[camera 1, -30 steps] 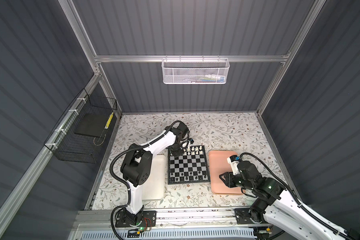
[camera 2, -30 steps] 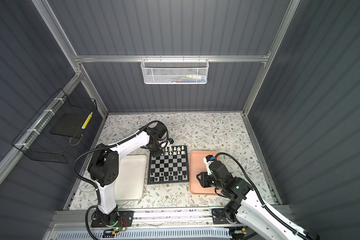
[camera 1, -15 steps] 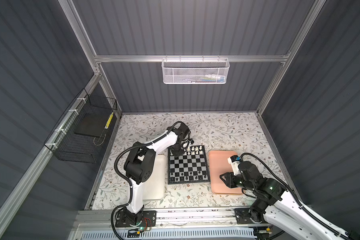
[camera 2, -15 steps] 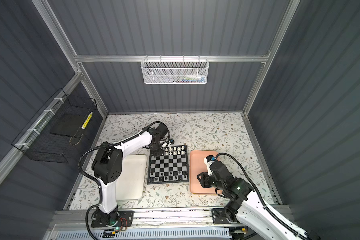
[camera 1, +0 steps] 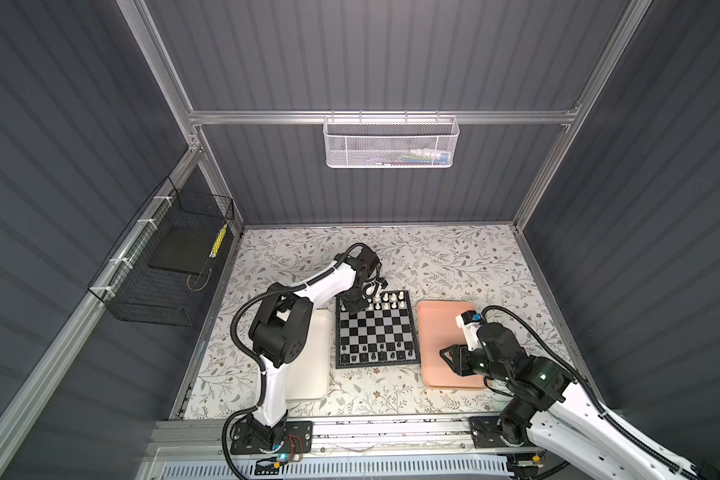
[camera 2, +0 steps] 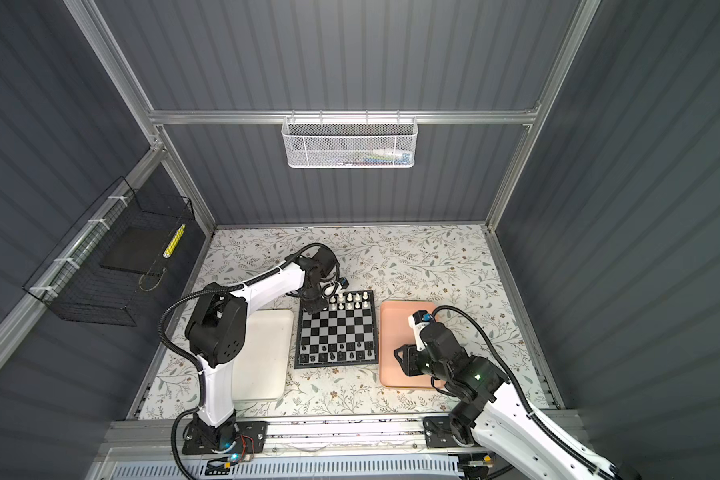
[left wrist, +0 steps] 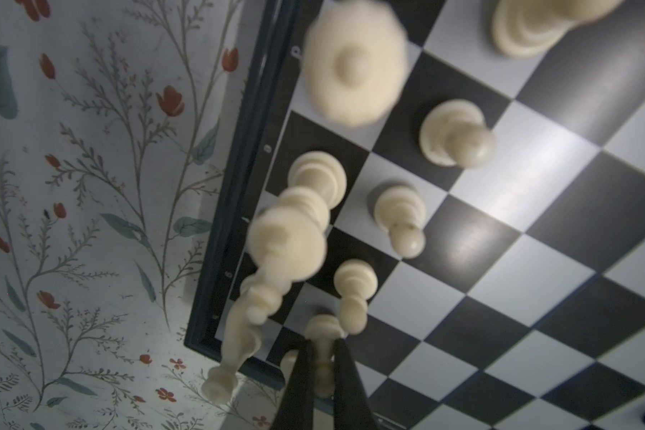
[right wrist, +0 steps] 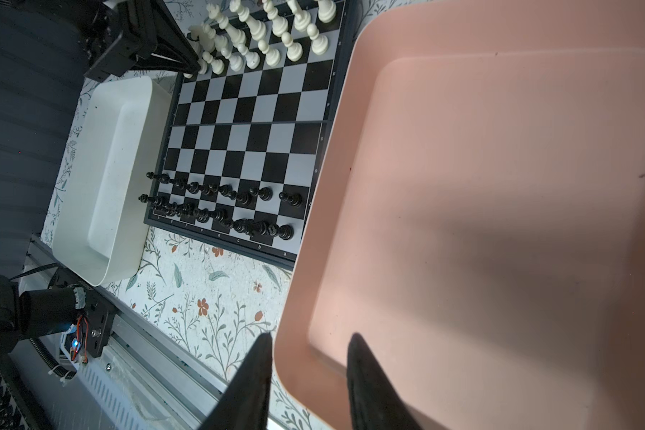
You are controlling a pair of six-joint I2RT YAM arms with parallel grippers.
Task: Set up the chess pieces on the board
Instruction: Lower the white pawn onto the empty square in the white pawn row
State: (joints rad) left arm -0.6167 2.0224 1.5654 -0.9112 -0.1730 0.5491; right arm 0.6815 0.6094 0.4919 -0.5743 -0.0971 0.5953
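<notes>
Board (camera 1: 377,328) between white tray (camera 1: 314,353) and pink tray (camera 1: 437,332); left gripper (left wrist: 323,346) around cream piece (left wrist: 321,327)

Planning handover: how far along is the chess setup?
Black pieces stand in the chessboard's near two rows, cream pieces in the far two. The left end effector is shut on a cream pawn at the far-left corner. White tray and pink tray look empty; releasing the pawn likely finishes.

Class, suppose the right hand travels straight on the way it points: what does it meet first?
Likely the pink tray: its rim shows between the right hand's fingers, though depth is unclear.
</notes>
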